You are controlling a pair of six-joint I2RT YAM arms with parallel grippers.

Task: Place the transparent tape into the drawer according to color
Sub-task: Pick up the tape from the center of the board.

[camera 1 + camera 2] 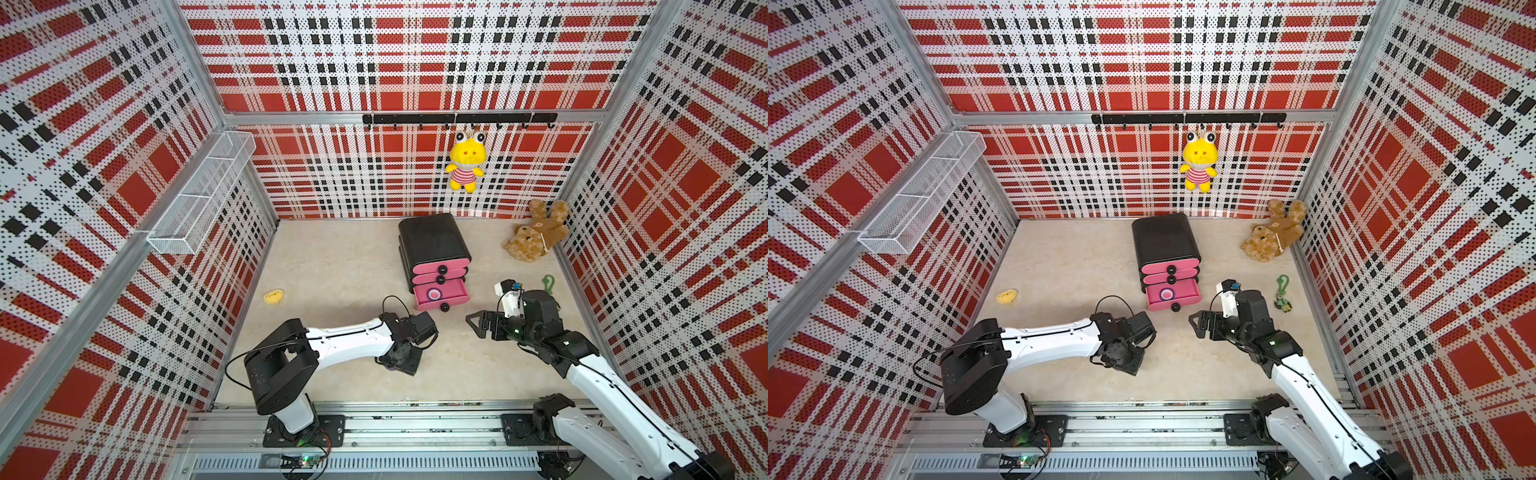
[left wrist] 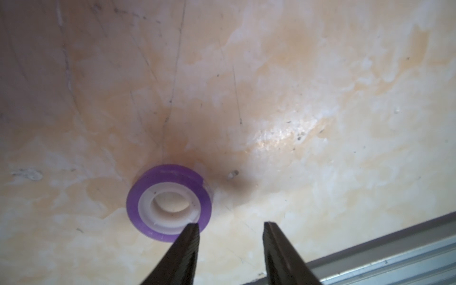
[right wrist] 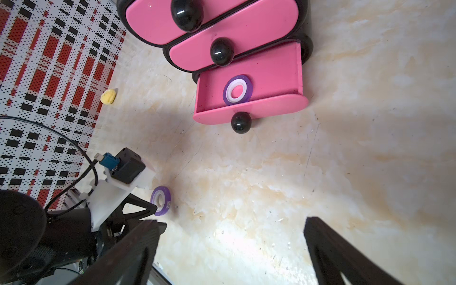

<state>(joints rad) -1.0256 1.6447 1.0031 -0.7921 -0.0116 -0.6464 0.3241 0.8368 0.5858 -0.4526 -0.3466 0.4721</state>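
A purple transparent tape (image 2: 170, 171) with a white core lies flat on the marbled table, also visible in the right wrist view (image 3: 167, 197). My left gripper (image 2: 230, 224) points down just beside it, open. One fingertip (image 2: 193, 232) overlaps the roll's near rim and bare table shows between the jaws. In both top views the left wrist (image 1: 399, 359) (image 1: 1121, 361) covers this roll. The black cabinet's bottom pink drawer (image 1: 457, 297) (image 3: 251, 112) is pulled out and holds another purple tape (image 1: 433, 294) (image 1: 1166, 294) (image 3: 238, 90). My right gripper (image 1: 473, 322) (image 3: 229, 220) hovers wide open, empty, right of the drawer.
The two upper drawers (image 3: 222, 32) are closed. A small yellow toy (image 1: 274, 296) lies at the left, a brown teddy bear (image 1: 536, 237) at the back right, a green keychain (image 1: 1282, 295) near the right wall. An aluminium rail (image 2: 394, 251) edges the table front.
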